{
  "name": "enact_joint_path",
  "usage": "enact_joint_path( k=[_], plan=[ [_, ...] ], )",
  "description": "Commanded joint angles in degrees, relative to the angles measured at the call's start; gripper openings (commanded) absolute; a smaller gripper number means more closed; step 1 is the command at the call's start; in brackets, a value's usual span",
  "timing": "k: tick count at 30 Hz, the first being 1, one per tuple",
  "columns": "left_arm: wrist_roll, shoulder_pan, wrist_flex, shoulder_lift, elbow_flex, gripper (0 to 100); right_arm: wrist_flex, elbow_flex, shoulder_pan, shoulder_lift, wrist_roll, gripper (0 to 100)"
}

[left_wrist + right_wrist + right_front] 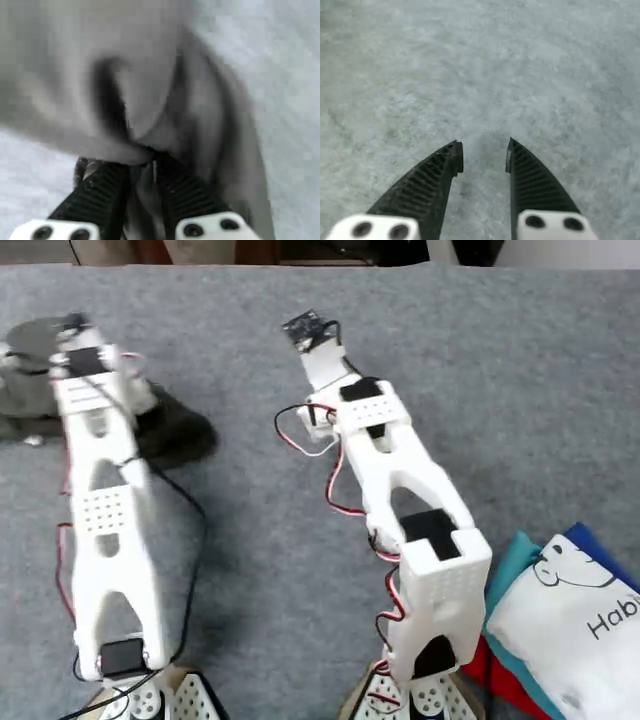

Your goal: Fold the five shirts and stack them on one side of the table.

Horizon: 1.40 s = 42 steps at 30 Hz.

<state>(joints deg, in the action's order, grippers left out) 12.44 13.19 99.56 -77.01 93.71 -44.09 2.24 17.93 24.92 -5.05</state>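
A grey shirt (30, 365) lies bunched at the far left of the table, partly under the left arm's wrist. In the left wrist view its folds (150, 90) sit right against the black fingers (100, 195), and my left gripper (142, 155) is shut on a pinch of the cloth. My right gripper (484, 152) is open above bare grey table (480, 60), with nothing between its fingers; in the high view it is at the middle back (310, 335). A stack of folded shirts (560, 625), white on top over teal, blue and red, lies at the near right corner.
The grey felt table (500, 390) stretches wide at the back right and between the two arms. Red and black cables (300, 435) hang beside the right arm. The arm bases (300, 700) stand at the near edge.
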Motion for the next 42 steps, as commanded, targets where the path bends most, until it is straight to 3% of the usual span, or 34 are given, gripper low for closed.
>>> enact_joint_path(
  k=[1, 12, 16, 20, 23, 26, 34, 39, 42],
  plan=[
    [0.6, -5.9, 1.4, 1.9, 1.8, 2, -0.3, -3.5, -2.7, -0.2, 3.3, 16.0],
    [0.4, -17.1, 1.8, 0.2, 1.8, 2, 0.1, -3.6, -4.8, -0.3, 6.5, 16.0],
    [0.4, -17.8, 1.8, 0.8, -1.1, 2, 0.1, -3.6, -4.8, -0.3, 6.5, 16.0],
    [1.4, -13.5, 1.8, 4.1, -1.4, 4, 0.1, -3.6, -4.8, -0.3, 6.2, 16.0],
    [8.2, -8.4, 1.8, 7.3, -1.4, 13, 0.1, -3.6, -4.4, -0.3, 6.1, 16.2],
    [10.5, -3.5, 1.8, 9.3, -1.4, 16, 0.1, -3.6, -3.5, -0.3, 6.1, 16.3],
    [10.7, 6.5, 1.3, 13.1, -0.8, 15, -5.1, -7.0, 10.1, 0.1, -8.7, 16.4],
    [10.5, 10.3, -0.6, 13.1, -0.8, 2, -7.7, -15.3, 16.5, 2.2, -8.9, 16.4],
    [10.4, 12.6, -2.7, 13.1, -1.2, 3, -7.9, -21.1, 19.6, 5.5, -9.2, 16.5]
  ],
)
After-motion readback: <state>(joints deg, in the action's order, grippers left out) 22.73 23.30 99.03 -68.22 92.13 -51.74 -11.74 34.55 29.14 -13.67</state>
